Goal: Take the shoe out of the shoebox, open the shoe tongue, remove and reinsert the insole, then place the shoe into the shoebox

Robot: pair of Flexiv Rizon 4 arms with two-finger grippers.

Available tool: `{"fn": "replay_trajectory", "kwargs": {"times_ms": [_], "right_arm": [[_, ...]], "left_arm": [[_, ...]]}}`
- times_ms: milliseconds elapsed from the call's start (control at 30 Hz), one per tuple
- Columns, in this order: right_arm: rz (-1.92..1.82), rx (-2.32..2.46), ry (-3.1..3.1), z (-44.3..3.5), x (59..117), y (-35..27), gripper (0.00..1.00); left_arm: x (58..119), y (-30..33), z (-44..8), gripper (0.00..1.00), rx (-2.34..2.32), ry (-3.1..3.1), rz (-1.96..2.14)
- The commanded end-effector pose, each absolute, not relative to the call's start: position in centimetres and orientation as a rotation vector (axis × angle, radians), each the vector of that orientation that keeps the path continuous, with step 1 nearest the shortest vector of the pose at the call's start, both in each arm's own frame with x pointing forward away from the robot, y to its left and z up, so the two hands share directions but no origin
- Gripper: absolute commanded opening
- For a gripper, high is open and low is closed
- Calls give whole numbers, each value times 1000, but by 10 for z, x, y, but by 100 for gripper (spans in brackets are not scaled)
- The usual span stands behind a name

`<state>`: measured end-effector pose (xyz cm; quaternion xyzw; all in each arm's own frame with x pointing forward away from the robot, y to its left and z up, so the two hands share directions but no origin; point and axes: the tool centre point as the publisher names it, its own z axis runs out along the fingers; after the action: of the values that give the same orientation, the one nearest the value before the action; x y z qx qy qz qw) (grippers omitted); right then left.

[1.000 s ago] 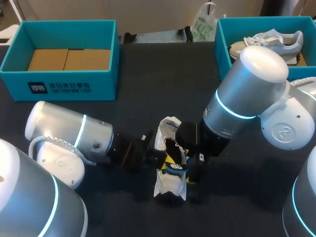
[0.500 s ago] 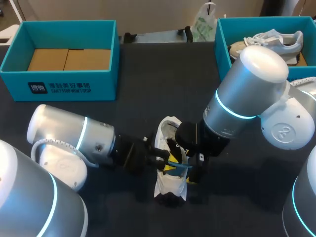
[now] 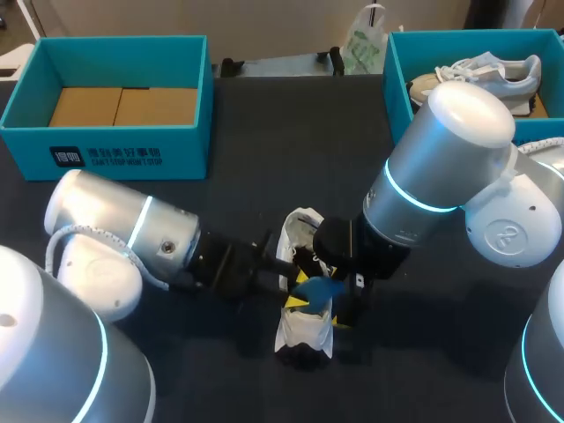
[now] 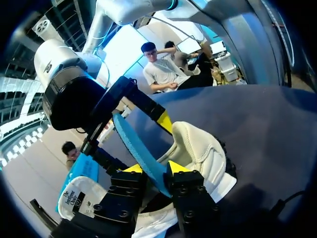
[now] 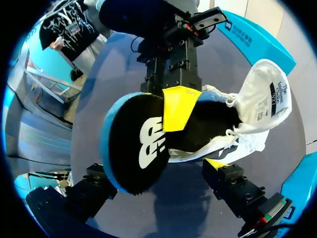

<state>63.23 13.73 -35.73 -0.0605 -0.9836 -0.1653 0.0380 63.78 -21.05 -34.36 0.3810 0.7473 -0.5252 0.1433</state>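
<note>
A white shoe lies on the dark table at the middle front, its tongue folded open. The blue-edged insole stands up out of the shoe's opening, black top side facing the right wrist view. My left gripper comes in from the left and is shut on the insole; one yellow fingertip lies flat on its top. My right gripper hangs open right of the shoe, its fingers wide apart on either side of the insole and not touching it.
A teal shoebox with a cardboard floor stands at the back left. Another teal box at the back right holds a second shoe. A plastic bag lies at the table's far edge.
The insole has come further up out of the shoe and tilted, showing more blue underside. My left arm has rolled and shifted slightly. The right arm has not moved.
</note>
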Motion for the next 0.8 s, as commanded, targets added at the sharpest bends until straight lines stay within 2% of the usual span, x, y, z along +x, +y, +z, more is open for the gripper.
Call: {"fn": "replay_trajectory", "kwargs": {"times_ms": [33,133,533,800], "right_arm": [[-508,-186,-3019,-358,632,138,100],[-508,-186,-3019,-358,632,138,100],[-481,-209,-3034,-352,630,118,100],[-475,-223,-3039,-350,624,107,100]], "left_arm": [[640,-209,-337,30,1148,2191,-1511],[635,-209,-336,36,1170,2205,-1524],[632,-200,-336,32,1210,2280,-1521],[631,-193,-336,34,1227,2316,-1503]]}}
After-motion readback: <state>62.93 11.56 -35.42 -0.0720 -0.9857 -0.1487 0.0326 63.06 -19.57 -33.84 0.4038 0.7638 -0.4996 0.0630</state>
